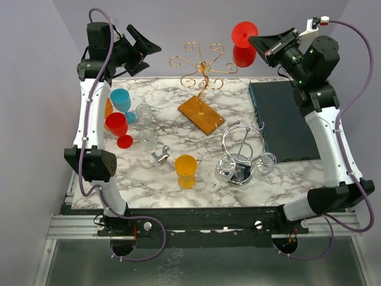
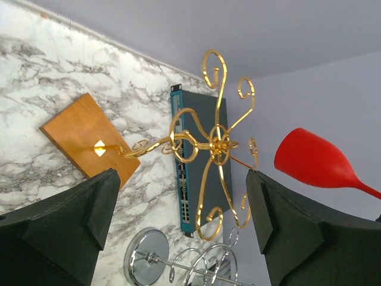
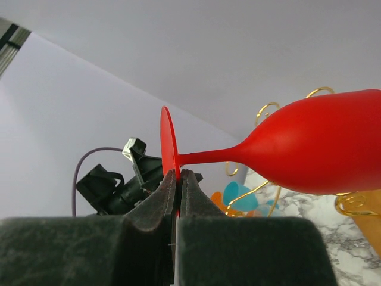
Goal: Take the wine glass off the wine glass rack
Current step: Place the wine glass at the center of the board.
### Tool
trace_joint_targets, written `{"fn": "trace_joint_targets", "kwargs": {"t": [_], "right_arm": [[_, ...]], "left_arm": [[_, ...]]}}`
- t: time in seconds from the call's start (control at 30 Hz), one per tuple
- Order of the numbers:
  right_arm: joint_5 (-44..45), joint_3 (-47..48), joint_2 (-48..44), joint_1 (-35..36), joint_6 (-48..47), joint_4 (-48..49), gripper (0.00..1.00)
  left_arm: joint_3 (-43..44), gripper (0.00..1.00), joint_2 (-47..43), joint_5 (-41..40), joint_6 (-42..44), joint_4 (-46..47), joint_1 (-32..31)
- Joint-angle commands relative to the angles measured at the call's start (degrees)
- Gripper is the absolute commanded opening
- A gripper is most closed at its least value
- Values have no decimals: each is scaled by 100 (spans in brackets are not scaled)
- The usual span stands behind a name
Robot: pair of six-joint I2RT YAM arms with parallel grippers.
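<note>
The gold wire wine glass rack (image 1: 201, 67) stands on a wooden base (image 1: 201, 114) at the table's back middle; it also shows in the left wrist view (image 2: 215, 143). My right gripper (image 1: 262, 49) is shut on the foot of a red wine glass (image 1: 244, 42), holding it upside down in the air just right of the rack, clear of its hooks. In the right wrist view the glass (image 3: 309, 149) lies sideways with its foot pinched between my fingers (image 3: 177, 185). My left gripper (image 1: 146, 47) is open and empty, high at the rack's left.
Red (image 1: 117, 126), blue (image 1: 121, 100) and clear (image 1: 144, 114) glasses stand at the left. An orange cup (image 1: 186, 169) is near the front. A chrome rack (image 1: 240, 156) lies at front right beside a dark blue box (image 1: 284, 118).
</note>
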Motion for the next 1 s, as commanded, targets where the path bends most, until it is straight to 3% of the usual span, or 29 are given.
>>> {"fn": "trace_joint_targets", "kwargs": {"t": [0.0, 0.13, 0.27, 0.37, 0.5, 0.97], "right_arm": [[-1067, 542, 103, -6, 301, 394, 1], [-1906, 739, 407, -5, 1069, 1267, 0], [-2729, 840, 848, -2, 2410, 2730, 0], [-3015, 884, 1152, 79, 3343, 3656, 0], [-3125, 1011, 1438, 245, 4045, 4366, 1], [-3003, 1456, 1900, 990, 4677, 4827, 1]], "left_arm": [[-148, 95, -739, 59, 263, 283, 93], [-430, 96, -1116, 554, 43, 885, 155], [-906, 96, -1421, 1231, -494, 1903, 173], [-1577, 95, -1691, 1704, -1267, 3290, 173], [-2064, 95, -1823, 2030, -1883, 4219, 173], [-3059, 93, -1955, 2477, -3380, 6741, 173]]}}
